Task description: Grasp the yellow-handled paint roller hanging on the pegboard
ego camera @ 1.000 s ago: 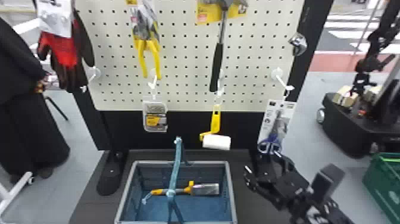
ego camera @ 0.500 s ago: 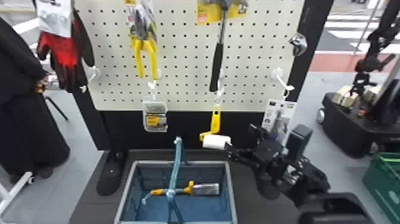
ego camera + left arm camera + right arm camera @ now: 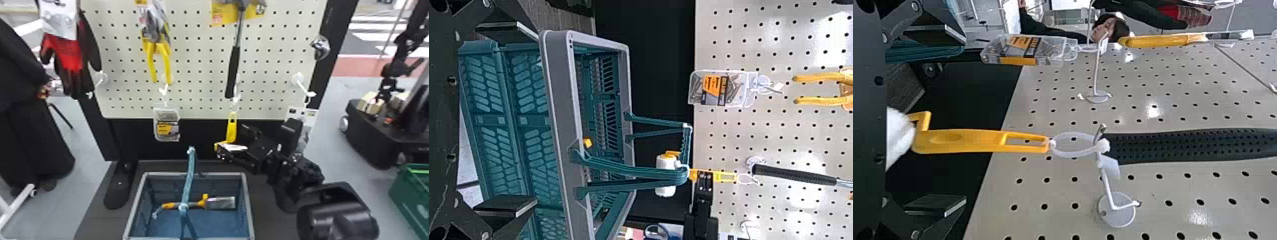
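The paint roller hangs from a pegboard hook by a white tie, yellow handle [image 3: 231, 130] up and white roller [image 3: 235, 147] down. My right gripper [image 3: 230, 153] is at the white roller, arm coming in from the lower right. In the right wrist view the right gripper [image 3: 959, 122] is open, black fingers [image 3: 928, 31] on either side of the white roller [image 3: 898, 139] and the base of the yellow handle [image 3: 978, 141]. I cannot tell if they touch it. My left gripper [image 3: 524, 117] stands open out of the head view, holding nothing.
A grey-and-teal basket [image 3: 245, 204] below the board holds a yellow-handled scraper [image 3: 204, 202]. A black-handled hammer [image 3: 233, 70] hangs just above the roller. Yellow pliers [image 3: 158, 54], a screw pack [image 3: 166, 124] and red-black gloves [image 3: 68, 60] hang to the left. A green crate [image 3: 411, 191] stands at right.
My right arm has swung up and to the left from the lower right, bringing its gripper to the hanging roller. The roller still hangs on its hook.
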Available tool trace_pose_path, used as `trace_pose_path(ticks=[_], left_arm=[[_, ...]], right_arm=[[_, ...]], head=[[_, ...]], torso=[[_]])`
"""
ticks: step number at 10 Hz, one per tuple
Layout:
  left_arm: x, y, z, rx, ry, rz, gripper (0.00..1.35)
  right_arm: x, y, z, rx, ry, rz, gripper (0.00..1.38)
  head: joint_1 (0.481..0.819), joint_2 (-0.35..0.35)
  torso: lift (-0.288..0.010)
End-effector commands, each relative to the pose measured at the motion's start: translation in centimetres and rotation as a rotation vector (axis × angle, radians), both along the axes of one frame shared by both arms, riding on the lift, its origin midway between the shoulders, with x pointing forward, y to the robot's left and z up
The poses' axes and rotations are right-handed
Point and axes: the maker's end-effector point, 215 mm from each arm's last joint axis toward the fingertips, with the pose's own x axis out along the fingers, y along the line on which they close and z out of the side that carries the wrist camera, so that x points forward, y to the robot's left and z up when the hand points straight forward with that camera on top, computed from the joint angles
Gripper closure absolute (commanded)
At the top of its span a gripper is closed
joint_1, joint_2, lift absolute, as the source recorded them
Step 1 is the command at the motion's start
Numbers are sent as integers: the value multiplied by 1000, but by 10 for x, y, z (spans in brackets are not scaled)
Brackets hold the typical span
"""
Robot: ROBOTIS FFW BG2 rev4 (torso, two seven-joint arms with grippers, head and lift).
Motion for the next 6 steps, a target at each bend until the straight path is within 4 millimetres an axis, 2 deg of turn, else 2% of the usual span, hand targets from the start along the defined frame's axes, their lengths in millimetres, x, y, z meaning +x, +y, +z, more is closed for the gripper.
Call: trace_pose_path(ticks=[1, 3, 6], left_arm=[[2, -3, -3, -5, 3, -5, 160], [3, -5, -4, -8, 3, -9, 160], [5, -4, -1, -10, -3, -8, 160]], right_arm=[[5, 8, 5, -5, -7, 17, 174], [8, 6, 4, -16, -6, 18, 213], [9, 4, 1, -6, 7, 15, 556]], head=[[549, 0], [549, 0], [549, 0]], torso=[[-100], [-100], [-100]])
